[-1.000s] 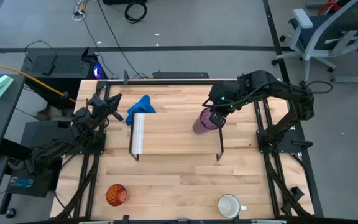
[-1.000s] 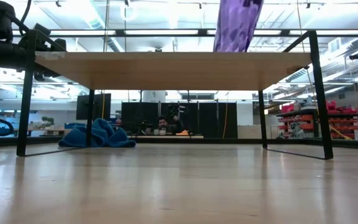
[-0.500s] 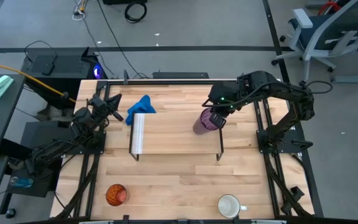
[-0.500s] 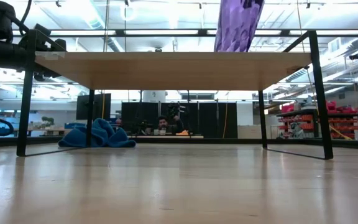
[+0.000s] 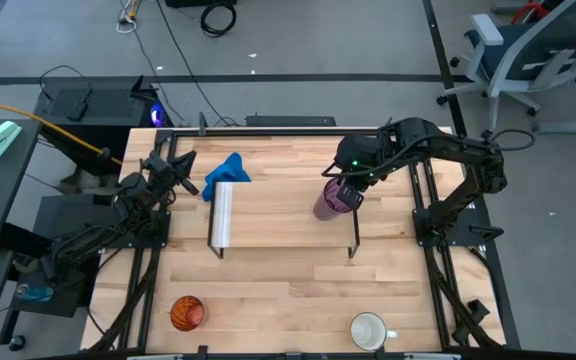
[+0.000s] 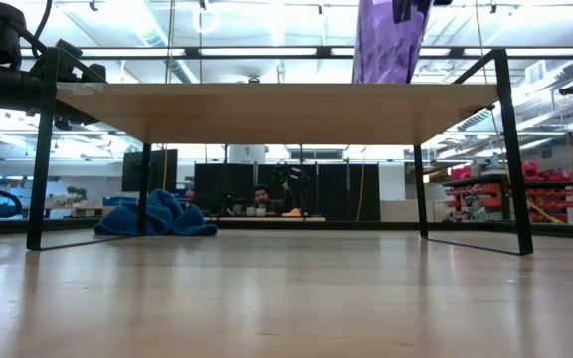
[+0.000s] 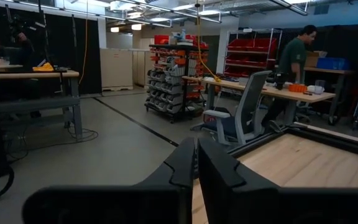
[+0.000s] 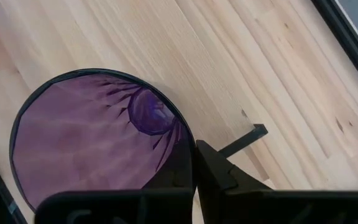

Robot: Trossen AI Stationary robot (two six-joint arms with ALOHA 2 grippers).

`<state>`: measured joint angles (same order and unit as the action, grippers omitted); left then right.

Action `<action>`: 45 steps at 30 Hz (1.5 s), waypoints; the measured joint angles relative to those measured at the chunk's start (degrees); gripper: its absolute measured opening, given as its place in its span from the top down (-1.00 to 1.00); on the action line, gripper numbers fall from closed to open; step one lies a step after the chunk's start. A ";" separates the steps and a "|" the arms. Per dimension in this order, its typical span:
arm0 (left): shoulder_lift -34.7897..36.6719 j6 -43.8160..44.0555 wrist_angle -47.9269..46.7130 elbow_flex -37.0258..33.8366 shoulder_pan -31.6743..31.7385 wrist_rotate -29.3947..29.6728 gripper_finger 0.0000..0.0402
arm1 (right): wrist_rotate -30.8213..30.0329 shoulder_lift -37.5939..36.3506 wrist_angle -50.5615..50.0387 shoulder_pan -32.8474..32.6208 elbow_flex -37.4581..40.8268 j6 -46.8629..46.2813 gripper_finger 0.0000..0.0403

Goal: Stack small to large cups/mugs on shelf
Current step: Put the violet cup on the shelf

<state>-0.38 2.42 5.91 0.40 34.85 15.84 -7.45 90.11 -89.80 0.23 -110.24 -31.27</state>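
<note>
**Inspector:** Status of the right gripper (image 5: 345,192)?

**Assistant:** Its jaws are closed on the rim of the purple tumbler (image 5: 330,198), one finger inside the mouth and one outside. It holds the tumbler over the shelf (image 5: 268,215), near the shelf's right-hand end. The low view puts the tumbler's base at or just above the board; I cannot tell whether it touches.

**Inspector:** Recommended handling?

**Assistant:** In my judgement the step in hand is setting the tumbler down. Lower it straight and keep it upright, since it is tall and held only by the rim. Confirm the base sits flat, well inside the shelf edge, before releasing, then lift clear without dragging the rim.

**Inspector:** Other items?

**Assistant:** The orange cup (image 5: 187,313) and white mug (image 5: 369,330) stand on the worktop (image 5: 268,290) in front of the shelf, well apart. A blue cloth (image 5: 226,173) lies behind the shelf's left end. The left gripper (image 5: 183,175) waits left of the shelf, jaws nearly together, holding nothing.

**Inspector:** Differences between views?

**Assistant:** Only the low view shows the tumbler's base against the board. Only the right wrist view looks into the tumbler and shows the grip on the rim. Only the high view shows the cup and mug.
</note>
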 joint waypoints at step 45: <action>0.00 0.00 -0.22 -0.01 0.02 -0.02 0.85 | 0.47 -0.63 -0.22 0.00 0.09 -0.61 0.39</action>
<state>-0.38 2.42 5.69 0.40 34.87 15.81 -6.98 89.47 -90.02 0.23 -110.15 -31.88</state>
